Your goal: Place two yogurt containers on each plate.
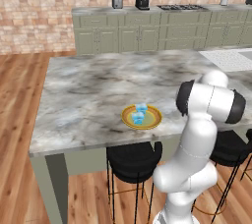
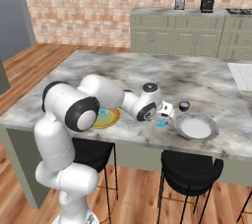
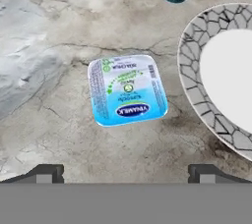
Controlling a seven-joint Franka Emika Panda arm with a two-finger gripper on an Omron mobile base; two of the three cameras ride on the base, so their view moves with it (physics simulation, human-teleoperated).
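The arm (image 2: pixel 106 98) hides part of the yellow-rimmed plate (image 2: pixel 112 120).

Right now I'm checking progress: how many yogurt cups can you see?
4: two on the yellow plate, one behind the other, and one on the counter beside the grey plate, under the gripper. The fourth is the dark cup near the grey plate.

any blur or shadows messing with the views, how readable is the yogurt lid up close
Hand view: the yogurt container is fairly sharp, its blue logo visible but the small print smeared; a soft shadow lies beside the grey-white plate. Left base view: the two cups on the yellow-rimmed plate are blurry blobs. Right base view: flat, even lighting, no glare on the counter.
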